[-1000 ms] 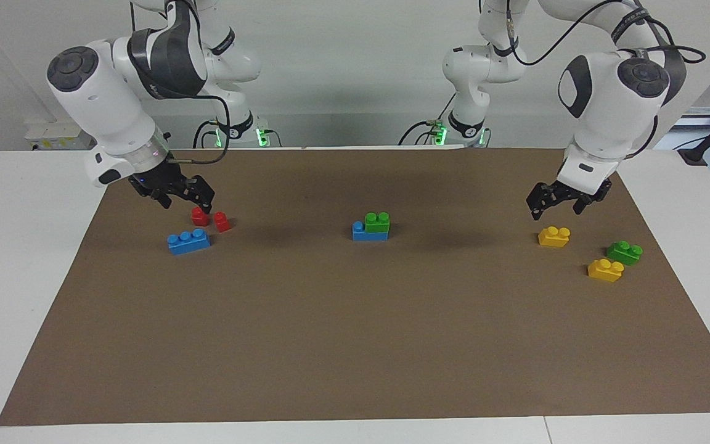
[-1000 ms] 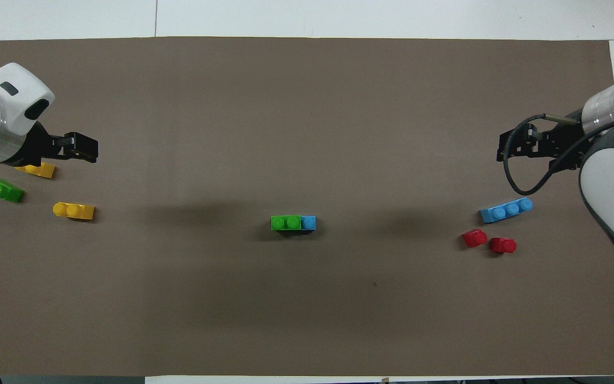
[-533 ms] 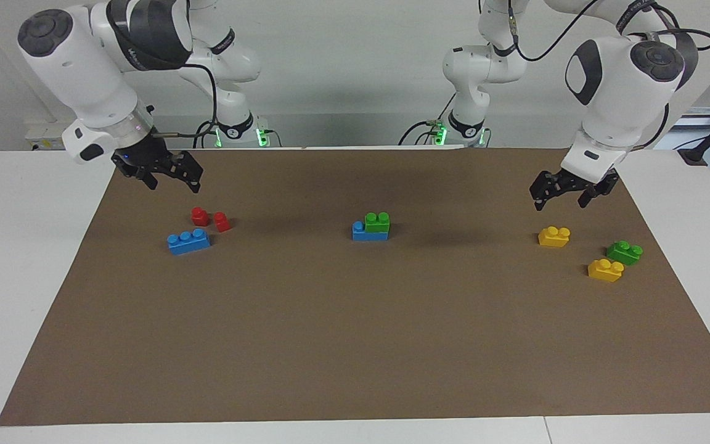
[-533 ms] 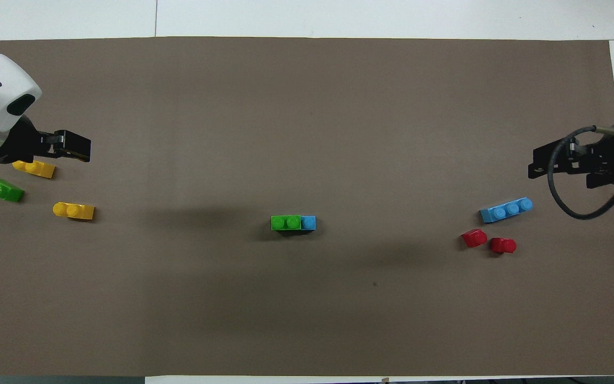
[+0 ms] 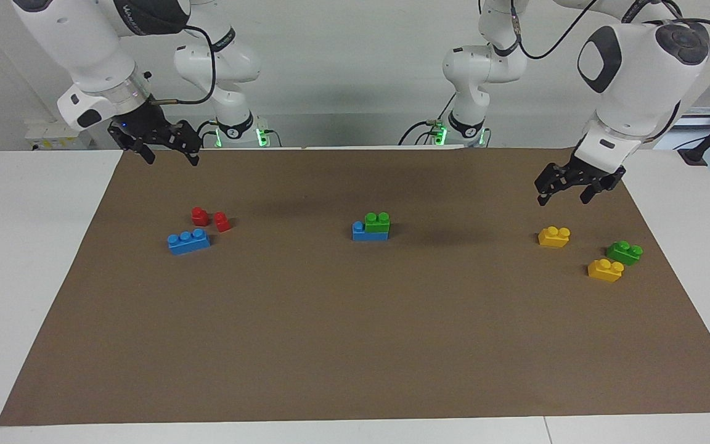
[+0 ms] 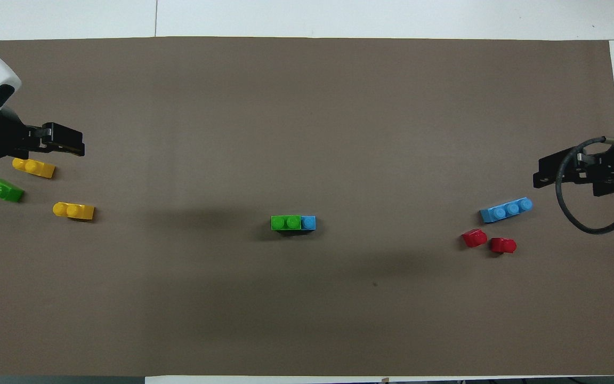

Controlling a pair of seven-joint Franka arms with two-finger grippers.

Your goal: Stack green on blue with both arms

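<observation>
In the overhead view both arms are cut off at the frame edges, and the green brick (image 5: pixel 378 222) at the mat's middle covers most of the blue brick (image 5: pixel 360 232) it sits on, leaving one blue stud bare toward the right arm's end. The left tool (image 5: pixel 564 192) hangs released and empty above the mat near a yellow brick (image 5: pixel 554 237), with a second green brick (image 5: pixel 624 252) and another yellow brick (image 5: pixel 605 270) close by. The right tool (image 5: pixel 166 152) hangs released and empty over the mat near its right edge in the overhead view, above two red bricks (image 5: pixel 211 219) and a spare blue brick (image 5: pixel 188 241); nothing blocks the stack.

Glossy plastic bricks (image 5: pixel 377 222), matt mat (image 5: pixel 355 345)
</observation>
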